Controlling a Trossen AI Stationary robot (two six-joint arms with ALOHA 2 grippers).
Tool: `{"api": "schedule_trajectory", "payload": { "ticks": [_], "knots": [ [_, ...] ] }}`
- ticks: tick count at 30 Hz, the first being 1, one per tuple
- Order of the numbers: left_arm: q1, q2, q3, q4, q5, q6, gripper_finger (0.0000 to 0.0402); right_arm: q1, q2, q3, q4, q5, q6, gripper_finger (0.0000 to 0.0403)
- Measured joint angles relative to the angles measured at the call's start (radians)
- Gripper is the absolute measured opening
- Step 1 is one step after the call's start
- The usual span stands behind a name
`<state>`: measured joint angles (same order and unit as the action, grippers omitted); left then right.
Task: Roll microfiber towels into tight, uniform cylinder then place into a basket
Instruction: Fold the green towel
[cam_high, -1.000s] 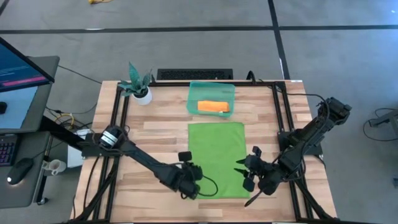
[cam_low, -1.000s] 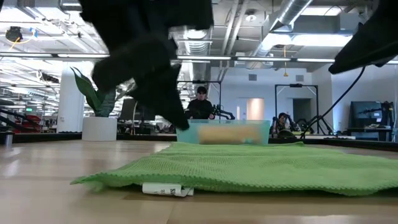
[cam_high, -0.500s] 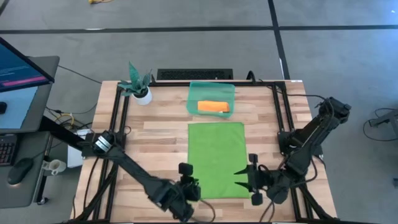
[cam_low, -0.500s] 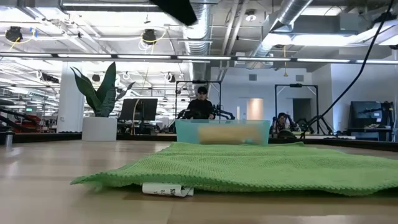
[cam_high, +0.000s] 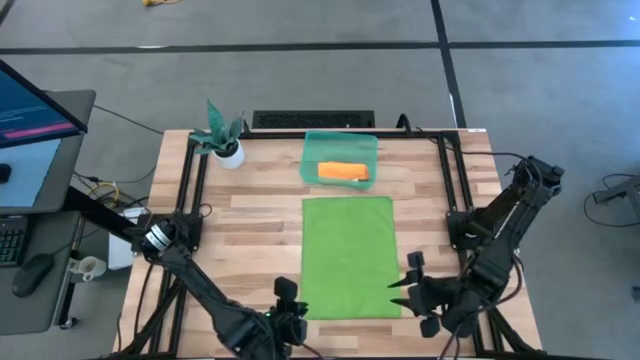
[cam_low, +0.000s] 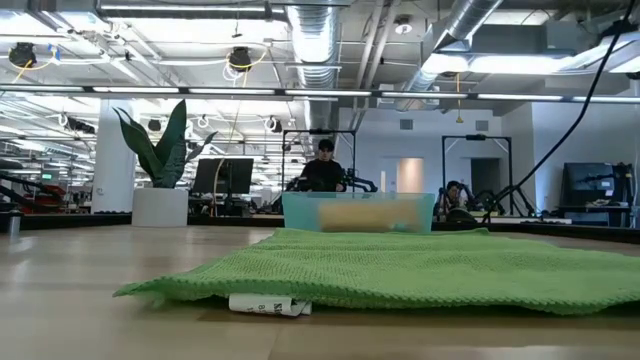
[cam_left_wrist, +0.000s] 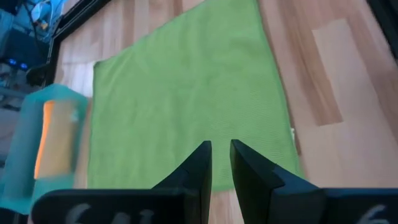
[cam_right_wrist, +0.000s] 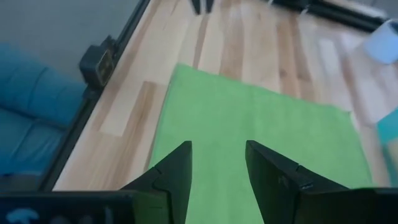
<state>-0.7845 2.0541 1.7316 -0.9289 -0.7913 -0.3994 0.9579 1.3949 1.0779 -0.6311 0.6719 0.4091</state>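
Green towel (cam_high: 348, 257) flat on table (cam_high: 250, 215), mid-near area, unrolled; white tag (cam_low: 265, 304) pokes out under near-left edge. Orange towel (cam_high: 343, 172) rolled, lying in teal basket (cam_high: 314, 145) at far-center, just beyond green towel's far edge. Left gripper (cam_high: 288, 312) at near edge, by towel's near-left corner, fingers (cam_left_wrist: 198, 163) w/ only narrow gap, holding nothing. Right gripper (cam_high: 408, 290) by near-right corner, fingers (cam_right_wrist: 173, 168) spread apart, empty. Potted plant (cam_high: 222, 135) far-left. Person (cam_low: 322, 170) in background beyond basket.
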Motion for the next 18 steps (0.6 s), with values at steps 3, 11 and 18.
{"api": "schedule_trajectory", "payload": {
  "ticks": [3,11,18],
  "knots": [
    [0.014,0.000,-0.001,-0.006,0.002,-0.037,0.0058,-0.012,0.000,0.000,0.003,-0.056,0.000,0.0173],
    [0.057,0.005,-0.001,-0.049,0.091,-0.195,0.0131,-0.059,0.000,-0.009,0.013,-0.183,0.090,0.0173],
    [0.074,0.047,-0.001,0.036,0.210,-0.070,0.0172,-0.009,0.064,-0.061,0.030,-0.247,0.181,0.0173]
  ]
}}
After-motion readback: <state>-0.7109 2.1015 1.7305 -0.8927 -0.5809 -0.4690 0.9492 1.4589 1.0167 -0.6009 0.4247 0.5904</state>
